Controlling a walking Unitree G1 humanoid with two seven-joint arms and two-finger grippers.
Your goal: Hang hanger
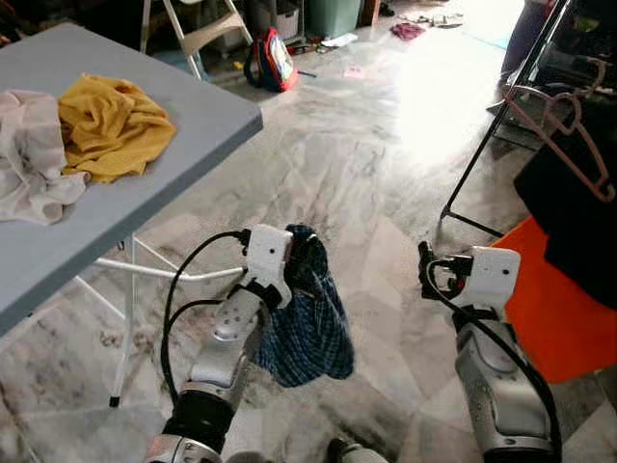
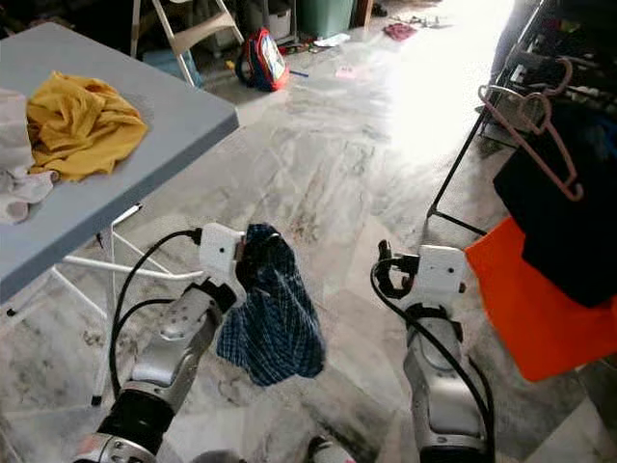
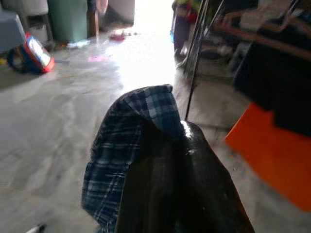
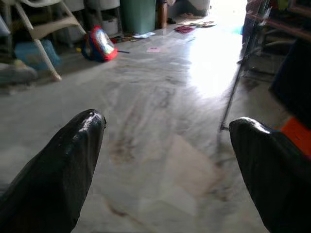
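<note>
Grey folding table (image 1: 193,125): stands on the marble floor (image 1: 366,164) at the robot's left, carrying a crumpled yellow cloth (image 1: 111,125) with a pale cloth (image 1: 29,154) touching it on the side further from the table's near corner. Left gripper (image 1: 307,258): held out just off the table's near corner, lower than its top, fingers clamped on a dark blue checked garment (image 1: 308,328) that hangs limp from them toward the floor; in the left wrist view the checked fabric (image 3: 131,145) drapes over the black fingers (image 3: 194,184). Right gripper (image 4: 167,145): held well to the right of the table, fingers spread wide with nothing between them, bare floor showing through the gap. Pink hanger (image 1: 569,125): hangs on a black clothes rack (image 1: 501,125) far right of the table, beside dark garments (image 1: 578,212) and an orange cloth (image 1: 559,309) below them. Red and blue backpack (image 1: 272,60): on the floor beyond the table's far end, near a white folding chair (image 1: 207,34).
</note>
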